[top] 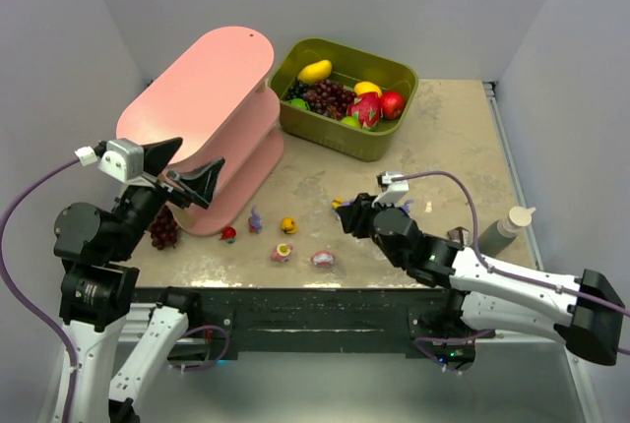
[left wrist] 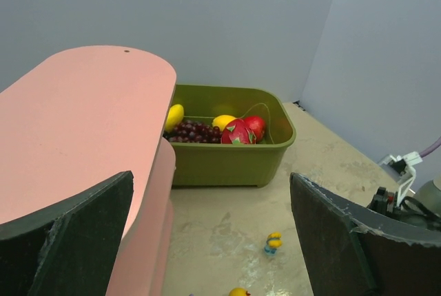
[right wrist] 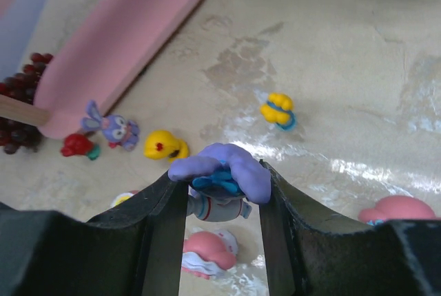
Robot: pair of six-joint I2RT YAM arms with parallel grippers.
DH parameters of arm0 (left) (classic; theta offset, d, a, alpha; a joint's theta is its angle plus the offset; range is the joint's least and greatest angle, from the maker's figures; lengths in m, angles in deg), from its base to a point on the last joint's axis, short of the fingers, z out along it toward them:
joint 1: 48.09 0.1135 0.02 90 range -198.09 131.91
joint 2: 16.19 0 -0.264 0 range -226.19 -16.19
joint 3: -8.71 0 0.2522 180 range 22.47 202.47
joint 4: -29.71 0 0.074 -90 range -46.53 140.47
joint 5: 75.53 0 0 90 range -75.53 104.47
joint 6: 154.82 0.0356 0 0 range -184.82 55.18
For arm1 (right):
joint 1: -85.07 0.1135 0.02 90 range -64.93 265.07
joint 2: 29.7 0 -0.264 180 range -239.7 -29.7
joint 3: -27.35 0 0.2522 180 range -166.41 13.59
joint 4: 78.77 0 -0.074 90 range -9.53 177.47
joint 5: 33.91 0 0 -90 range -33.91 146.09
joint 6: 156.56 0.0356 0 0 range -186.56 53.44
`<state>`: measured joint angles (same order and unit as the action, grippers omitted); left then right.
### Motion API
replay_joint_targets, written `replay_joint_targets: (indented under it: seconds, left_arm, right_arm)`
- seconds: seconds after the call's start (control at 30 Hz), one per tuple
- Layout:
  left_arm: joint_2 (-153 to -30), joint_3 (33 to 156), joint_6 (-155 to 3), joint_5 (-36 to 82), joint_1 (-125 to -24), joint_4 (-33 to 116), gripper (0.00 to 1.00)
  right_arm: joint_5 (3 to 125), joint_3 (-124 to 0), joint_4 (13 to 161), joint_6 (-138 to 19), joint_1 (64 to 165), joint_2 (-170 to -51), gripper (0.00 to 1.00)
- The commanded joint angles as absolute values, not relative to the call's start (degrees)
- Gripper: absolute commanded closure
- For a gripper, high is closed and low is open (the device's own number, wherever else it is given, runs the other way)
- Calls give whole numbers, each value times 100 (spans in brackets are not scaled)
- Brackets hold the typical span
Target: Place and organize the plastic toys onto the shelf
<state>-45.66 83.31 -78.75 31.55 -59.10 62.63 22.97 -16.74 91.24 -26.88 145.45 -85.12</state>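
The pink three-tier shelf (top: 212,84) stands at the back left; its top board fills the left of the left wrist view (left wrist: 76,124). My right gripper (top: 346,214) is shut on a purple toy with a blue bow (right wrist: 220,172), held a little above the table. Loose toys lie in front of the shelf: red (top: 228,234), purple bunny (top: 255,219), yellow (top: 288,225), pink-and-yellow (top: 283,252), pink (top: 323,259). A yellow-and-blue toy (right wrist: 278,110) lies beyond the right gripper. My left gripper (top: 192,169) is open and empty, raised beside the shelf's near end.
An olive-green bin (top: 346,133) of fruits stands behind, right of the shelf. A dark grape bunch (top: 163,229) lies at the shelf's near end. A small bottle (top: 507,229) stands at the right edge of the table.
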Motion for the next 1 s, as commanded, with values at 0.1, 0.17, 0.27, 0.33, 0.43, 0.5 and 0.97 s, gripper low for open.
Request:
replay_joint_targets:
  seconds: [0.1, 0.17, 0.27, 0.33, 0.43, 0.5, 0.97]
  left_arm:
    - [-4546, 8206, -7932, 3011, -5881, 5991, 0]
    - [-4537, 8075, -7818, 3020, -5881, 5877, 0]
    - [-4580, 7864, -7686, 2985, -5881, 5543, 0]
    - [-4633, 7819, -7668, 2793, -5873, 5428, 1]
    - [-4748, 7810, -7677, 2590, -5846, 5498, 0]
    - [-4748, 7793, -7660, 2528, -5846, 5542, 0]
    - [-4159, 7520, -7660, 2299, -5846, 5402, 0]
  right_arm:
    - [2691, -2832, 8765, -3685, 14571, -8164, 100]
    - [2805, -3035, 8765, -3983, 14580, -8208, 100]
    - [3060, -3509, 8774, -4414, 14571, -8409, 100]
    - [3192, -3896, 8765, -4703, 14571, -8576, 100]
    - [3420, -4388, 8809, -5064, 14571, -8937, 100]
    - [3623, -4686, 8853, -5214, 14571, -9208, 100]
    - [5170, -5417, 9714, -5715, 13895, -10641, 100]
